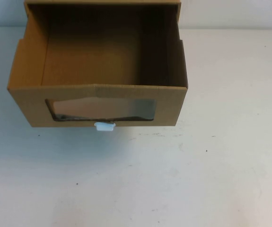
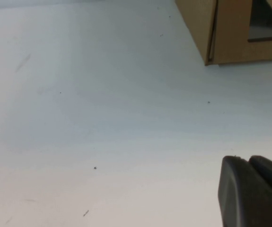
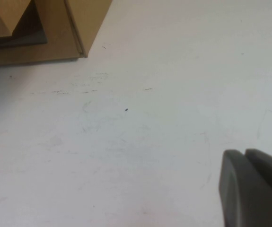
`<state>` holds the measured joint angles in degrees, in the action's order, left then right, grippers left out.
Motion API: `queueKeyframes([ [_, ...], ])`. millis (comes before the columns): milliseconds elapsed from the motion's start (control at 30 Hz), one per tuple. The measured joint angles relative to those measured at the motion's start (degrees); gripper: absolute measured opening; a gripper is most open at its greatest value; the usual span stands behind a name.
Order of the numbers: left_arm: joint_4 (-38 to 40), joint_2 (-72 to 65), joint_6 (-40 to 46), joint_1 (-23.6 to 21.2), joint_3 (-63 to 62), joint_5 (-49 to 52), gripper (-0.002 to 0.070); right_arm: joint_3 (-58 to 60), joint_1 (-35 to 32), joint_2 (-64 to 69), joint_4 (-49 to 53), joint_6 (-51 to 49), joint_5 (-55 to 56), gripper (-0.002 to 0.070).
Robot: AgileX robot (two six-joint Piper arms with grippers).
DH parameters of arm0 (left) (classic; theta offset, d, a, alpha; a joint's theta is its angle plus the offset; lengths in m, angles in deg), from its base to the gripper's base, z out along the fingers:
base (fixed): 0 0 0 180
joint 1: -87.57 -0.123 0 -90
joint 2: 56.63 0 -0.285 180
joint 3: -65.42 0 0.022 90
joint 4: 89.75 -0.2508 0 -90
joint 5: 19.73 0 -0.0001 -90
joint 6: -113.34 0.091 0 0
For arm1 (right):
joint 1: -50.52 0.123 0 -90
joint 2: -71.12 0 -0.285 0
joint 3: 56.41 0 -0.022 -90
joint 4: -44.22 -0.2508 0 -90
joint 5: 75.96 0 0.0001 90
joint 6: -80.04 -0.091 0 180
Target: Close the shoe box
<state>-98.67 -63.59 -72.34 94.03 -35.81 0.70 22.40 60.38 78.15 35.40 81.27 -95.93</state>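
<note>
The shoe box (image 1: 98,101) is brown cardboard and stands at the back left of the white table. Its drawer is pulled out toward me, open on top and empty inside. The front panel has a dark clear window (image 1: 102,109) and a small white tab (image 1: 104,126) below it. A front corner of the box shows in the left wrist view (image 2: 230,33) and in the right wrist view (image 3: 46,28). My left gripper (image 2: 247,161) is shut and empty, low over bare table, well short of the box. My right gripper (image 3: 244,153) is also shut and empty over the table. Neither shows in the high view.
The outer sleeve of the box (image 1: 102,4) sits behind the drawer at the far edge. The white table (image 1: 173,179) spreads in front of and beside the box, with small dark specks and faint scuffs.
</note>
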Motion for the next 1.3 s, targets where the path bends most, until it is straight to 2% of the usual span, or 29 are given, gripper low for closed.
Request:
queueKeyframes([
  [400,6.6,0.0,-7.7,0.0,0.0,-4.0,-0.0002,0.0,0.0,0.0,0.0,0.0,0.0,-0.0011],
  [533,12.9,0.0,-15.3,0.0,0.0,-7.4,-0.0002,0.0,0.0,0.0,0.0,0.0,0.0,-0.0011],
  [700,13.3,0.0,-17.5,0.0,0.0,-14.0,-0.0002,0.0,0.0,0.0,0.0,0.0,0.0,-0.0011],
  [833,13.2,-1.1,-18.2,0.0,-4.6,-8.2,-0.0002,0.0,0.0,0.0,0.0,0.0,0.0,-0.0011],
  [1000,13.2,-15.8,-9.2,0.0,-21.6,3.9,-0.0002,0.0,0.0,0.0,0.0,0.0,0.0,-0.0011],
  [1100,15.4,-28.9,-0.5,0.0,-35.0,9.5,-0.0002,0.0,0.0,0.0,0.0,0.0,0.0,-0.0011],
  [1300,29.4,-50.7,21.7,0.0,-57.5,13.1,-0.0002,0.0,0.0,0.0,0.0,0.0,0.0,-0.0011],
])
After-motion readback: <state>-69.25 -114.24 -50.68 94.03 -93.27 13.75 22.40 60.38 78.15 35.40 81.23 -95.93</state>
